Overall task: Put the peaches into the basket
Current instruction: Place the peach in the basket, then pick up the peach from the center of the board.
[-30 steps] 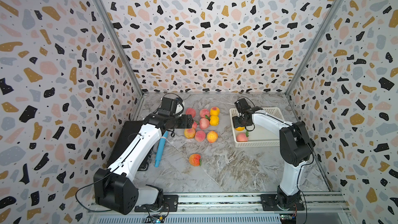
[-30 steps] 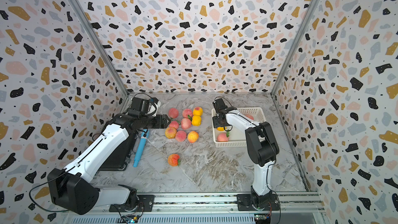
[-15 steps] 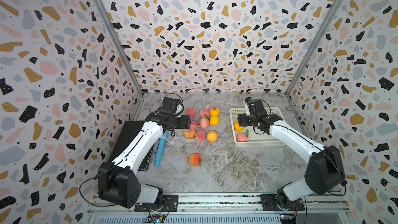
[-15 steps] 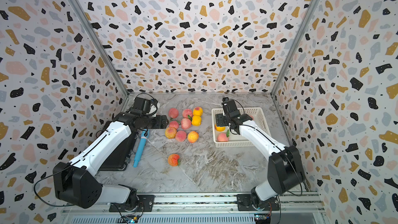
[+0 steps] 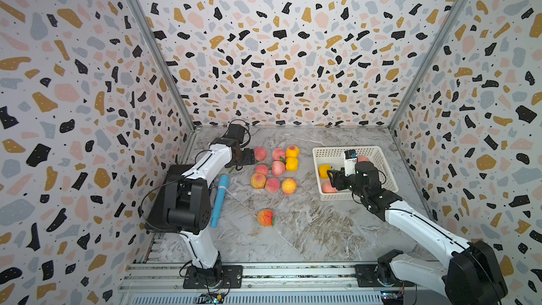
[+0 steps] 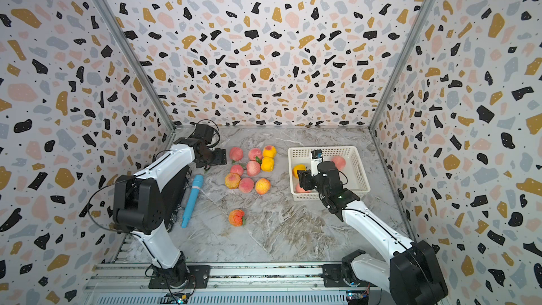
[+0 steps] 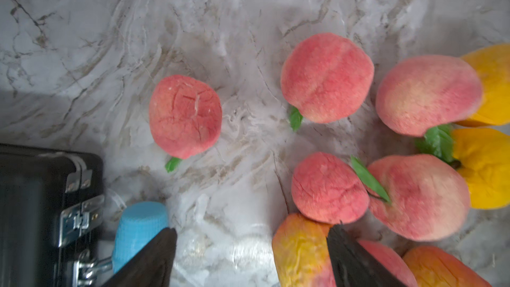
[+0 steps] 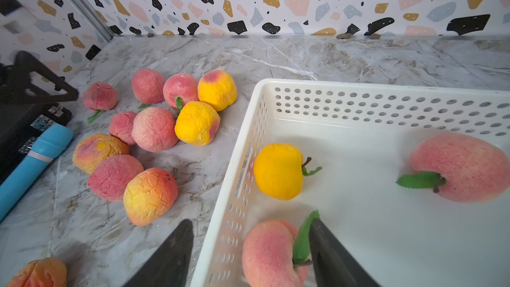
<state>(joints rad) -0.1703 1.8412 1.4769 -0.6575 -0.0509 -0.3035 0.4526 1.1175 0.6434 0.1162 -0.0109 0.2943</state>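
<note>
— Terrazzo-print walls (image 5: 264, 54), marble-look counter (image 5: 308, 230). How far along is it?

— Early, I'd judge. The basket (image 5: 328, 151) sits by the counter's right edge, toward the back, with three peaches (image 8: 277, 172) in it: one yellow, two pink. Eleven lie out on the counter. Ten are in a cluster (image 5: 272, 184) mid-counter toward the back edge, and a lone peach (image 5: 265, 217) is nearer the middle.

— And the tools?

— The left tool (image 7: 252, 230) hangs over the cluster's side nearest the left edge, jaws wide apart, nothing between them. The right tool (image 8: 251, 221) is over the basket wall that faces the cluster, jaws apart, one inside and one outside. A pink peach lies below it, not gripped as far as I can see.

— Materials?

— The counter is smooth, veined grey. The basket is white plastic, rectangular and shallow, with round holes and a slot handle. The box (image 7: 33, 189) by the left edge is flat and black with metal latches. The cylinder (image 5: 219, 198) beside it is blue. The peaches are round and matte, several with wrinkled, cracked skin, so probably soft. Some carry small green leaves (image 8: 419, 180).
</note>
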